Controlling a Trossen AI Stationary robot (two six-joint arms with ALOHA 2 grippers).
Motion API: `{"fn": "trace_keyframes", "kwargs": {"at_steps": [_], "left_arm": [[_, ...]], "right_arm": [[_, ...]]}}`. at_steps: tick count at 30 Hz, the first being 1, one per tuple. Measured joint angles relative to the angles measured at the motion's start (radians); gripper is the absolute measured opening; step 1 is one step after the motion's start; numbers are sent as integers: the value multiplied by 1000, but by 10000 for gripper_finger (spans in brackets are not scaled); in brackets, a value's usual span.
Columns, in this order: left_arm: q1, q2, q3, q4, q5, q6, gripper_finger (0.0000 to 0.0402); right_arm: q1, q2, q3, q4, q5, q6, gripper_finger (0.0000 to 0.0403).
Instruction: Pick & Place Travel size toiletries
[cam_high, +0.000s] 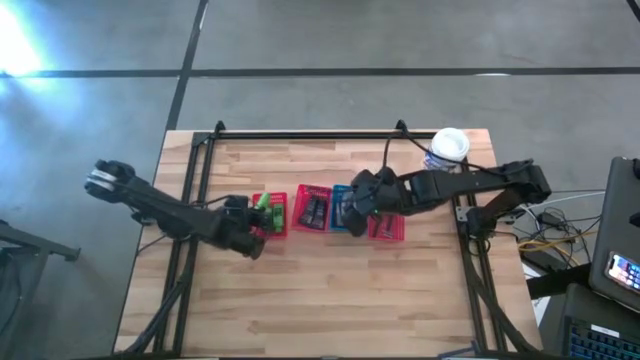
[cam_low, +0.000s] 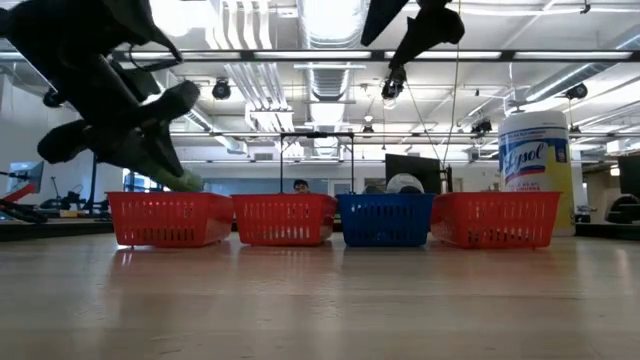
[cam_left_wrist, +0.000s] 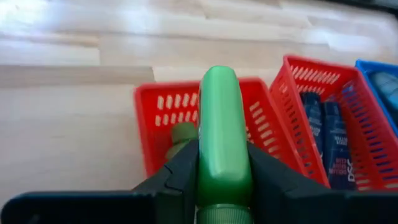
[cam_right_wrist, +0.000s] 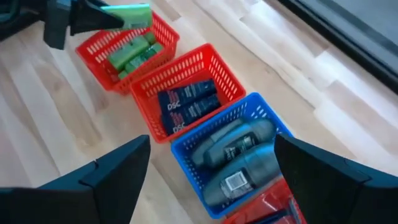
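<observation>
Four mesh baskets stand in a row. The leftmost red basket (cam_high: 274, 216) holds green tubes (cam_right_wrist: 132, 53). The second red basket (cam_right_wrist: 186, 93) holds dark tubes, and the blue basket (cam_right_wrist: 235, 155) holds grey bottles (cam_right_wrist: 239, 146). The rightmost red basket (cam_high: 388, 227) is partly hidden under my right arm. My left gripper (cam_left_wrist: 224, 155) is shut on a green tube (cam_left_wrist: 219, 112) over the leftmost basket's near-left side. My right gripper (cam_right_wrist: 211, 180) hangs open above the blue basket, holding nothing. My left gripper pinches the green tube between its two fingers (cam_left_wrist: 180, 171), on the tube's sides near the cap end (cam_left_wrist: 224, 186). The tube lies along the fingers with its flat end pointing ahead. The fingers slant down from the table's left, and the tube (cam_low: 187, 182) is lifted clear just above the basket.
A large white canister with a blue label (cam_high: 447, 150) stands at the table's far right corner, behind the rightmost basket. Bare wooden tabletop (cam_high: 320, 300) lies on the near side of the baskets. A metal frame runs along the table's edges.
</observation>
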Motion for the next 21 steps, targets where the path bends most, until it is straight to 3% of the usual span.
{"fn": "trace_keyframes", "kwargs": {"at_steps": [9,17,21], "left_arm": [[41,49,0,101,50,90,158],[41,34,24,96,149,100,208],[10,-36,81,110,152,260,211]], "right_arm": [[17,-5,-36,12,0,5,327],[16,-31,-36,13,-13,-42,348],[15,-77,-37,12,-67,-61,356]]}}
